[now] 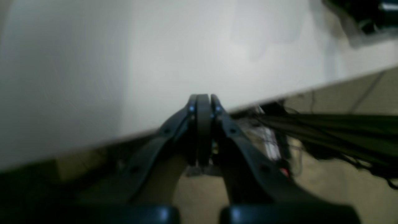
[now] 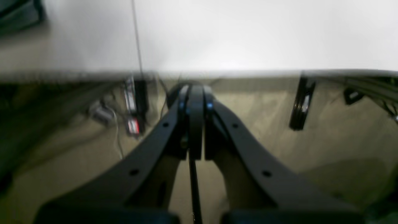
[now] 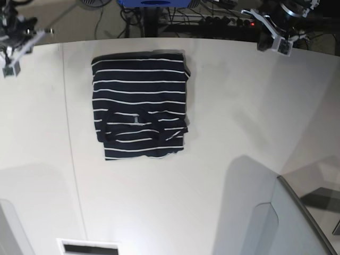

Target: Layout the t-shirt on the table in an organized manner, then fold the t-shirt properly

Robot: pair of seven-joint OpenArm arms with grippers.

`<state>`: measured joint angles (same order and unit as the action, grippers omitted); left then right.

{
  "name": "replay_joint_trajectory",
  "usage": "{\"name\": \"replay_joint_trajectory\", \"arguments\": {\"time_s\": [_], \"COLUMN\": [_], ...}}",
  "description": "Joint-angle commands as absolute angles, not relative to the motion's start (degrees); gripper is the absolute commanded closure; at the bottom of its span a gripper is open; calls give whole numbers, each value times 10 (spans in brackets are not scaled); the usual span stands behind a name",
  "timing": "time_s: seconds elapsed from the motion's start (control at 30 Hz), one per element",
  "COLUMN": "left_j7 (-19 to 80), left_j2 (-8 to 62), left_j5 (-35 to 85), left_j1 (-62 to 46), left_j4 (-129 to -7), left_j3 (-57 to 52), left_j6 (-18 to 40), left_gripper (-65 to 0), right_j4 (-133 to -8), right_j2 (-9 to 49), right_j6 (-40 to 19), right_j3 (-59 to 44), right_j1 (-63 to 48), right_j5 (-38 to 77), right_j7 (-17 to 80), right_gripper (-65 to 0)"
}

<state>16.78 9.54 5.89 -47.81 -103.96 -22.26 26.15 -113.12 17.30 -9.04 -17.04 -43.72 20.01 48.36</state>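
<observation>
White and broad, the counter [image 3: 223, 133] fills nearly the whole base view, with a thin seam running down its left part and cables and equipment crowded beyond its far edge. On it, toward the far left and just right of the seam, lies the t-shirt [image 3: 139, 106] — dark navy with thin white stripes, gathered into a compact, roughly rectangular packet. Its sides look fairly straight and no sleeve sticks out; the collar opening shows on the top layer, and the near edge is a little uneven at one corner.

Both arms are well apart from the garment, up at the far corners of the counter. The left gripper [image 1: 203, 102] has its fingers pressed together with nothing between them, hanging by the counter's edge with the floor below. The right gripper [image 2: 196, 93] is likewise closed on nothing, out past the edge over the floor and cables.

Judging by this, the task looks essentially done: the shirt has been laid out and folded, and neither arm holds it. What might remain is small — perhaps tidying that ragged near corner. Whether the layers underneath sit neatly cannot be told from above.
</observation>
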Motion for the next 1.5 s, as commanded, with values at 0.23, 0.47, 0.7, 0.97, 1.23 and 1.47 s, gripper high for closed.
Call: {"name": "replay_joint_trajectory", "arguments": {"time_s": [0.23, 0.47, 0.7, 0.97, 1.23, 1.47], "left_j7": [122, -49, -185, -231, -232, -236], "left_j2": [99, 101, 102, 99, 99, 99], "left_j5": [61, 60, 50, -21, -20, -23], "left_j1": [-495, -397, -236, -91, -55, -54], "left_j4": [-865, -589, -252, -23, -35, -35], "left_j3": [-182, -80, 19, 106, 104, 109], "left_j6": [261, 257, 257, 257, 256, 244], "left_gripper": [0, 0, 0, 0, 0, 0], "right_j4": [-982, -669, -302, -64, -64, -64], "right_j2": [217, 237, 158, 62, 38, 34], "right_j6": [-127, -124, -124, -124, -124, -124], "right_j3": [-77, 156, 340, 362, 361, 361], "right_j1": [-491, -338, -166, -101, -95, -93], "right_j5": [204, 204, 204, 204, 208, 208], "right_j7": [432, 338, 179, -174, -243, -243], "right_gripper": [0, 0, -3, -6, -6, -6]}}
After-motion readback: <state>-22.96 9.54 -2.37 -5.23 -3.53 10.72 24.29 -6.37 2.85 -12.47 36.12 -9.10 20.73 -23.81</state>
